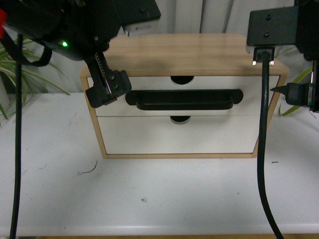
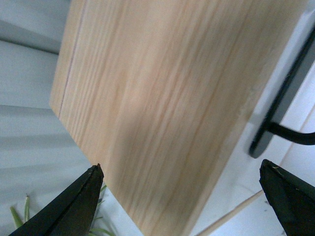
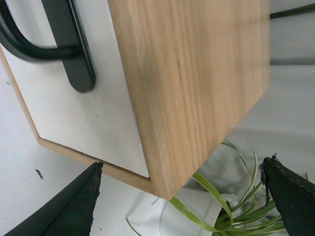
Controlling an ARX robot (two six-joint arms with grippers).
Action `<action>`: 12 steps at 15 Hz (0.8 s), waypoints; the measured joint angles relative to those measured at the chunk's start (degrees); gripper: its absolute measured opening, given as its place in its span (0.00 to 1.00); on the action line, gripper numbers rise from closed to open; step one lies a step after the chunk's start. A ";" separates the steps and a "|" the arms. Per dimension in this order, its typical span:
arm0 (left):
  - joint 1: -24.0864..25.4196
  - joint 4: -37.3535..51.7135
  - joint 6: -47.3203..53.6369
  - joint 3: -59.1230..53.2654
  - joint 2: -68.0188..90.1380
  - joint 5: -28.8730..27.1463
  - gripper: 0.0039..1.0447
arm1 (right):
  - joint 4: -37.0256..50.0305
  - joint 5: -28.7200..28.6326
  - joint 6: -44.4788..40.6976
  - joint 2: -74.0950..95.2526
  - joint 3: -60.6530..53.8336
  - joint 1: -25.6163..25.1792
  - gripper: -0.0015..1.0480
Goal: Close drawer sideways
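Observation:
A light wood cabinet (image 1: pixel 189 52) stands on the white table. Its upper drawer (image 1: pixel 149 85) has a white front, a long black bar handle (image 1: pixel 184 99) and a semicircular notch (image 1: pixel 182 79); its front looks about level with the frame. My left gripper (image 1: pixel 105 92) is open at the cabinet's left front corner. In the left wrist view (image 2: pixel 182 196) it straddles the wooden side (image 2: pixel 157 98), with the handle (image 2: pixel 288 93) beyond. My right gripper (image 1: pixel 294 94) is open beside the cabinet's right side. In the right wrist view (image 3: pixel 179 196) it straddles the corner of the wooden side (image 3: pixel 197 88).
A plain white lower drawer front (image 1: pixel 179 135) with a notch sits below. The white table (image 1: pixel 149 199) stretches in front. Black cables (image 1: pixel 264 149) hang on both sides. A plant (image 1: pixel 10 69) stands at the left; another plant (image 3: pixel 221 206) in a white pot is at the right.

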 joint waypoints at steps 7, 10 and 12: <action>10.03 7.76 -45.42 -23.12 -35.36 -4.15 0.94 | 15.56 -10.95 50.05 -32.28 -24.79 -0.87 0.94; 16.28 1.99 -59.10 -35.36 -53.64 -9.25 0.94 | 17.16 -8.00 76.00 -48.39 -37.75 -2.95 0.93; 24.79 -2.58 -62.20 -41.83 -65.94 -6.03 0.92 | 17.31 4.13 76.37 -60.85 -46.77 -4.37 0.71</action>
